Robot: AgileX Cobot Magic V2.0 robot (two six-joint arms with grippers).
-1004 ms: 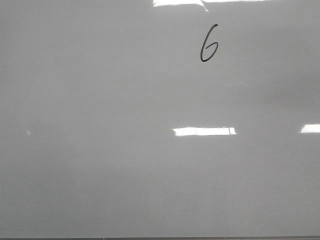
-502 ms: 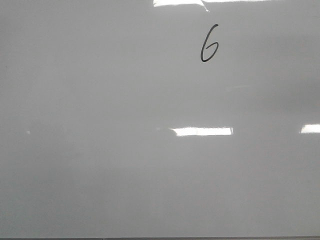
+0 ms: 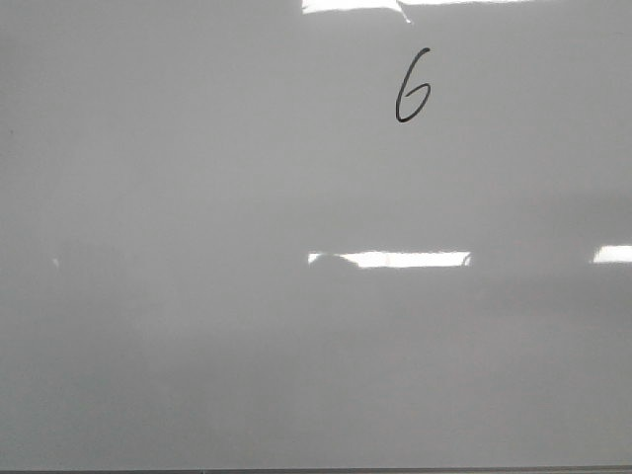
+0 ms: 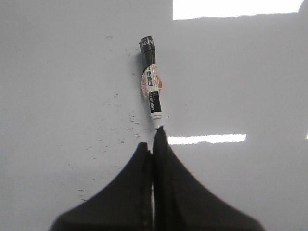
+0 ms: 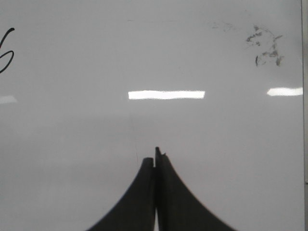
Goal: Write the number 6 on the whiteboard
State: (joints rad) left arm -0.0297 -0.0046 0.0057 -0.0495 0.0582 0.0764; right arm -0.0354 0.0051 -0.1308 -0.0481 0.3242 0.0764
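The whiteboard (image 3: 197, 197) fills the front view, glossy pale grey. A small black slanted number 6 (image 3: 412, 87) is written near its far edge, right of centre; part of it shows in the right wrist view (image 5: 6, 53). Neither gripper shows in the front view. My left gripper (image 4: 153, 144) is shut, fingers together, over the board. A marker (image 4: 151, 82) with a black end and a white labelled body lies just ahead of its fingertips, narrow end toward them; I cannot tell if they touch. My right gripper (image 5: 155, 156) is shut and empty over bare board.
Bright rectangular light reflections (image 3: 395, 259) lie across the board. Dark ink smudges (image 5: 264, 45) mark the board near its thin dark edge (image 5: 304, 96). Small ink specks (image 4: 115, 125) dot the board beside the marker. The board's near edge (image 3: 316, 471) runs along the front.
The light reflection in the middle of the board has stretched a little to the left. The 6 and the board have not moved.
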